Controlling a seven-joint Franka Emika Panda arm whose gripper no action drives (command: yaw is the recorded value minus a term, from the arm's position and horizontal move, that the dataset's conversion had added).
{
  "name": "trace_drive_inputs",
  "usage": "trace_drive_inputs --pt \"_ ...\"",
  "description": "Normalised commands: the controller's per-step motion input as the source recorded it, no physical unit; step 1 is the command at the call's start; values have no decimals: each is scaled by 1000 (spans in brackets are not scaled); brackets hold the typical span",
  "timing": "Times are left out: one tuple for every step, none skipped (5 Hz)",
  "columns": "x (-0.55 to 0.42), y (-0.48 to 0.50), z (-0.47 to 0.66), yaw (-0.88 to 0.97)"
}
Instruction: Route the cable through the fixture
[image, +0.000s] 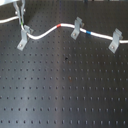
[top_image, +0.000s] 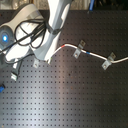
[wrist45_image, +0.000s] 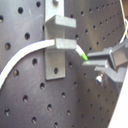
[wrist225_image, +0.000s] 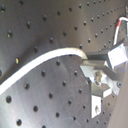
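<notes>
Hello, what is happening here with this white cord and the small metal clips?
A robot arm is threading a white cord through grey metal clips on a black perforated board. The cord already lies in the middle clip and the clip on the first exterior view's right. The gripper is now at the third clip, on the first exterior view's left. Its jaws appear closed on the cord beside that clip, where the cord passes through the fork.

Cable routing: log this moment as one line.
stage: routing | gripper: shut on thin white cable beside left forked grey metal clip | cable at middle clip and right clip
</notes>
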Motion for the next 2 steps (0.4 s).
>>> trace_drive_inputs --pt "-30 -11 1 0" --pt "-500 -7 11 0"
